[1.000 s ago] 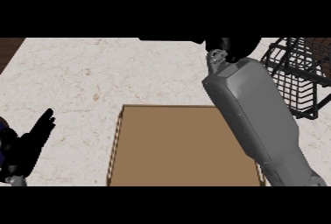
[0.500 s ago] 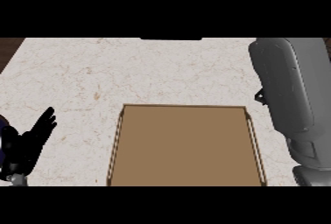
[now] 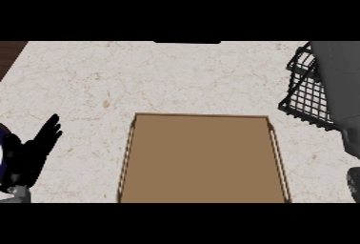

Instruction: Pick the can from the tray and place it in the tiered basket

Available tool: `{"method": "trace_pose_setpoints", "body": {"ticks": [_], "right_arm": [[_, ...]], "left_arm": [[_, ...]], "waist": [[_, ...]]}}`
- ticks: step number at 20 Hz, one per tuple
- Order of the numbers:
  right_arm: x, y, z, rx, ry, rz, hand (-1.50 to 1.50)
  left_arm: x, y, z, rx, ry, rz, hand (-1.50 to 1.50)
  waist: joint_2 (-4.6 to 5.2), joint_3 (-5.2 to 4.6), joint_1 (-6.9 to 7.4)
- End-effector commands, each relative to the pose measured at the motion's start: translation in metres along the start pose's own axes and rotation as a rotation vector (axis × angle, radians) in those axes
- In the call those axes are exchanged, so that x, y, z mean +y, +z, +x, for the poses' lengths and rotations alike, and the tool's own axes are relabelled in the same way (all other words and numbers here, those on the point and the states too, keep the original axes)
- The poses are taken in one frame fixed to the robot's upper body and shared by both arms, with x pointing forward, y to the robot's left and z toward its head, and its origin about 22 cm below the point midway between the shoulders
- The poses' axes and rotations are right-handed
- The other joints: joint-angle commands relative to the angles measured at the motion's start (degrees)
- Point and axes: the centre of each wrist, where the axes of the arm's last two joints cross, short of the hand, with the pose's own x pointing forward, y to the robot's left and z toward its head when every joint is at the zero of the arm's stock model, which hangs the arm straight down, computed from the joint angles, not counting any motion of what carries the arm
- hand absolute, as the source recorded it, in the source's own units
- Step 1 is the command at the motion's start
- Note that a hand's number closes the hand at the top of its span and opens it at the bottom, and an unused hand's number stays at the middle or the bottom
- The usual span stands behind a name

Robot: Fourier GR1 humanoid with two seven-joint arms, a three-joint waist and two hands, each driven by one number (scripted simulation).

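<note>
Where right forearm (image 3: 337, 95) covers tiered basket (image 3: 304, 90) | can unseen

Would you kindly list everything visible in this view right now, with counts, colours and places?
counter: one, pale speckled stone, fills most of the view.
tray: one, brown with a thin raised rim, lower middle of the counter, running off the lower edge; nothing shows on it.
tiered basket: one, black wire mesh, at the right edge, partly hidden by the forearm.
dark strip: one, brown, upper left corner beyond the counter's edge.
can: none in view.
right forearm: one, grey, along the right edge over the basket; its hand does not show.
left hand: one, black, fingers straight and up, resting at the lower left edge.
</note>
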Motion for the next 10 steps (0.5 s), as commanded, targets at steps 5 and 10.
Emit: {"method": "trace_pose_setpoints", "body": {"ticks": [5, 10], "right_arm": [[-0.027, -0.041, -0.040, -0.154, 0.647, -0.018, 1.50], [-0.038, -0.056, -0.037, -0.226, 0.774, 0.022, 1.50]], "left_arm": [[-0.005, 0.000, -0.004, 0.000, -0.001, 0.003, 0.00], [-0.002, 0.003, -0.005, 0.011, -0.017, -0.011, 0.00]], "waist": [[0.10, -0.21, -0.13], [0.23, -0.14, 0.86]]}}
